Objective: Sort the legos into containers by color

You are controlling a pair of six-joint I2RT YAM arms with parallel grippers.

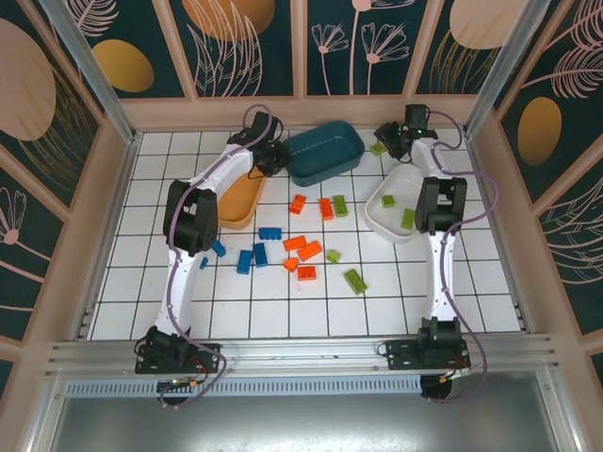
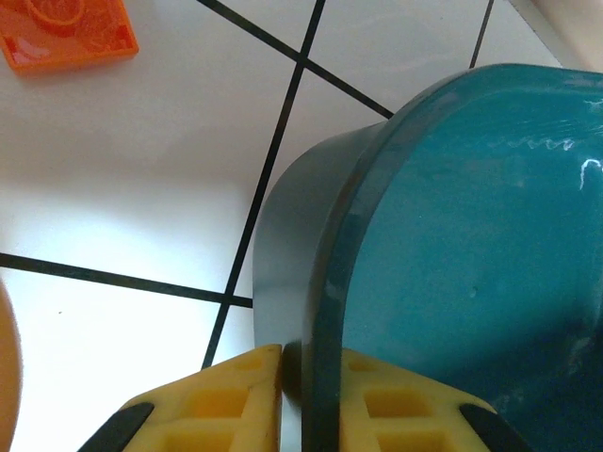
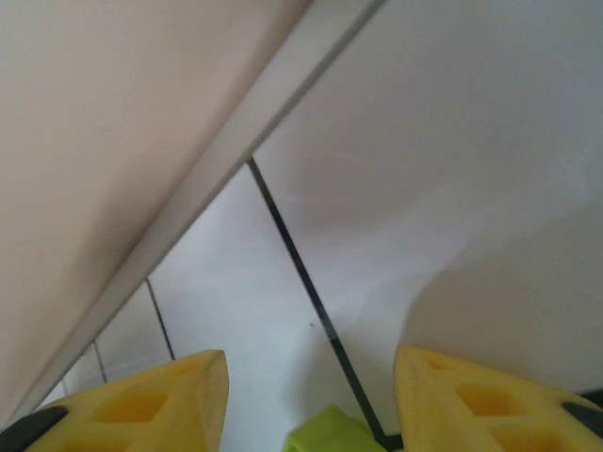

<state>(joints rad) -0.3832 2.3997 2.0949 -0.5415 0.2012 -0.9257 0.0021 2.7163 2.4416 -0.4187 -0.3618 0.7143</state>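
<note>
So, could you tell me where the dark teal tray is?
In the top view the dark teal tray sits far centre, between orange tray and white tray, its left rim in the left gripper.

White tiled desk (image 1: 471,282), gridded with thin black lines and glossy where the light falls. Ringed at the back and both sides by a low pale beige wooden border (image 1: 311,111). Above that, dark teal wall panels (image 1: 330,66) printed with orange ovals and pale line-drawn flowers. Along the near edge, a ribbed aluminium rail (image 1: 301,350), then a grey perforated metal strip (image 1: 311,386).
</note>
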